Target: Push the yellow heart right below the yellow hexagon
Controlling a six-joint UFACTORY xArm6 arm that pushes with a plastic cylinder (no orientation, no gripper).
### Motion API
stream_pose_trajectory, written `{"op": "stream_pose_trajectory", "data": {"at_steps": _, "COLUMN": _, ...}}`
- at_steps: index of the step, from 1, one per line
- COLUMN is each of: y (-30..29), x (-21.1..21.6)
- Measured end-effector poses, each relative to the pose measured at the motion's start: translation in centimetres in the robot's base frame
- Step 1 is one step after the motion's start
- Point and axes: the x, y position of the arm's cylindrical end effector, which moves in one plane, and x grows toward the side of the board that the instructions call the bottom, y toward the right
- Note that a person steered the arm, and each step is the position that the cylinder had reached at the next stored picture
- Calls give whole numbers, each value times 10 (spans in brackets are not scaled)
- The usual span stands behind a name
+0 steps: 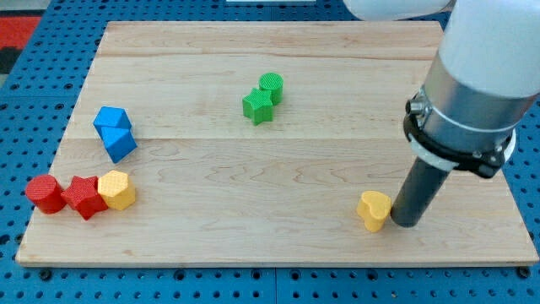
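The yellow heart point(373, 209) lies on the wooden board near the view's bottom right. My tip point(406, 224) stands right against the heart's right side, touching or nearly touching it. The yellow hexagon point(117, 189) sits far off at the view's bottom left, touching a red star point(83, 196). The heart lies far to the right of the hexagon, at about the same height in the view.
A red cylinder point(44, 193) sits left of the red star. Two blue blocks point(114, 133) stand above them at the left. A green star point(257, 105) and green cylinder point(271, 85) sit at the top centre. The board's edge point(270, 260) runs close below the heart.
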Motion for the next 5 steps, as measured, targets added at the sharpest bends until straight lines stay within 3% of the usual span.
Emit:
{"op": "stream_pose_trajectory", "data": {"at_steps": 2, "y": -91, "x": -9}}
{"op": "stream_pose_trajectory", "data": {"at_steps": 3, "y": -120, "x": 19}}
{"op": "stream_pose_trajectory", "data": {"at_steps": 4, "y": -107, "x": 32}}
{"op": "stream_pose_trajectory", "data": {"at_steps": 5, "y": -179, "x": 31}}
